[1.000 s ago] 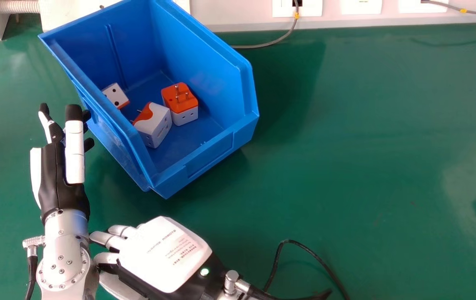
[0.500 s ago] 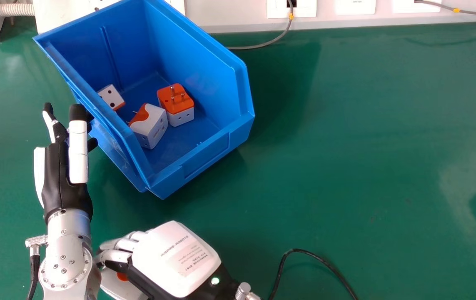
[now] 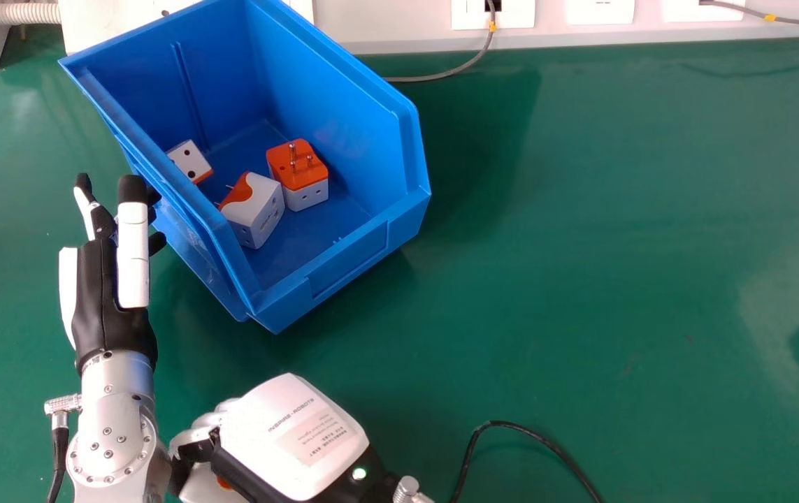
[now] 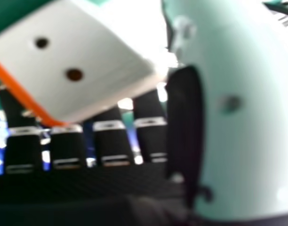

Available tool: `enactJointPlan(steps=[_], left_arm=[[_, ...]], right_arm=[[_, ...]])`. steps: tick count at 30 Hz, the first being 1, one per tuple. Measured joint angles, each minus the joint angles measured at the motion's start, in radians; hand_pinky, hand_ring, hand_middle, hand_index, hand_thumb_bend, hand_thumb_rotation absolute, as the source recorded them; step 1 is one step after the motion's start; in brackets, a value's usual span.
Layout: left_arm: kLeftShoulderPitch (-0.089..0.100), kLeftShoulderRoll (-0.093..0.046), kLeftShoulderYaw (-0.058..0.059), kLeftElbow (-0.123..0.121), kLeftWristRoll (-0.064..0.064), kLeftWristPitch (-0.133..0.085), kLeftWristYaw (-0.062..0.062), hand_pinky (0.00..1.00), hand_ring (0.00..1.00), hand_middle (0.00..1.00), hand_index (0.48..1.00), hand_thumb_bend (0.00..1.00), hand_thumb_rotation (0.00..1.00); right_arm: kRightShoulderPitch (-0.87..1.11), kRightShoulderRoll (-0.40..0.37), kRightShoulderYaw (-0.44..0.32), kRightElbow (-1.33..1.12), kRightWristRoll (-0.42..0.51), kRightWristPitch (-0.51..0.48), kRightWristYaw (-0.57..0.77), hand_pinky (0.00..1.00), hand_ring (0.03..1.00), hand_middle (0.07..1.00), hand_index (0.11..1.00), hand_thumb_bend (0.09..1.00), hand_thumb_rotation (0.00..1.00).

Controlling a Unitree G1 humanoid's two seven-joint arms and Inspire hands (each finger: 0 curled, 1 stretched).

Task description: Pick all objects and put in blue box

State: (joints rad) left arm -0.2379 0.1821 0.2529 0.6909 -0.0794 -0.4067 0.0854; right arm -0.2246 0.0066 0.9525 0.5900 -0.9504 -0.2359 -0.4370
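Perhaps the grip is the first worry: the plug adapter (image 4: 101, 56) is pinched in the right hand (image 3: 287, 433), near seven o'clock in the head view, curled fingers (image 4: 113, 141) behind it and the thumb (image 4: 247, 132) alongside. Its smooth, blocky sides could twist free if the pinch is uneven or the lift hurried. From the adapter, the left forearm (image 3: 111, 447) lies close at ten o'clock; swinging that way could knock the load loose. The left hand (image 3: 98, 307), at eleven, has straight fingers beside the blue box (image 3: 350, 262) and may crowd the path. That box sits at twelve; a low approach could catch its wall. Inside, three more adapters (image 3: 256, 209) could deflect a drop. Out at three, a black cable (image 3: 544, 441) on the worktop (image 3: 616, 279) might snag a wide sweep.
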Motion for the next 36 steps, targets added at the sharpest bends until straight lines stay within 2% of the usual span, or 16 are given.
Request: enactJointPlan(steps=[15,22,28,36], left_arm=[[0.000,0.000,0.000,0.003,0.000,0.000,-0.004,0.85,0.90,0.86,0.939,0.97,1.00],[-0.001,0.000,0.005,0.009,-0.001,0.000,-0.010,0.85,0.90,0.86,0.939,0.97,1.00],[-0.003,-0.002,0.005,0.009,0.000,0.000,-0.016,0.85,0.90,0.86,0.939,0.97,1.00],[-0.003,-0.002,0.006,0.015,0.000,0.000,-0.015,0.85,0.90,0.86,0.939,0.97,1.00]], right_arm=[[0.022,-0.041,-0.076,-0.031,0.078,-0.083,0.027,0.43,0.508,0.512,0.488,0.519,0.00],[0.042,-0.051,-0.118,-0.042,0.079,-0.096,0.003,0.40,0.502,0.515,0.497,0.511,0.00],[0.043,-0.053,-0.142,-0.042,0.077,-0.096,-0.028,0.38,0.500,0.519,0.497,0.505,0.00],[0.043,-0.053,-0.163,-0.043,0.078,-0.102,-0.028,0.37,0.495,0.525,0.495,0.500,0.00]])
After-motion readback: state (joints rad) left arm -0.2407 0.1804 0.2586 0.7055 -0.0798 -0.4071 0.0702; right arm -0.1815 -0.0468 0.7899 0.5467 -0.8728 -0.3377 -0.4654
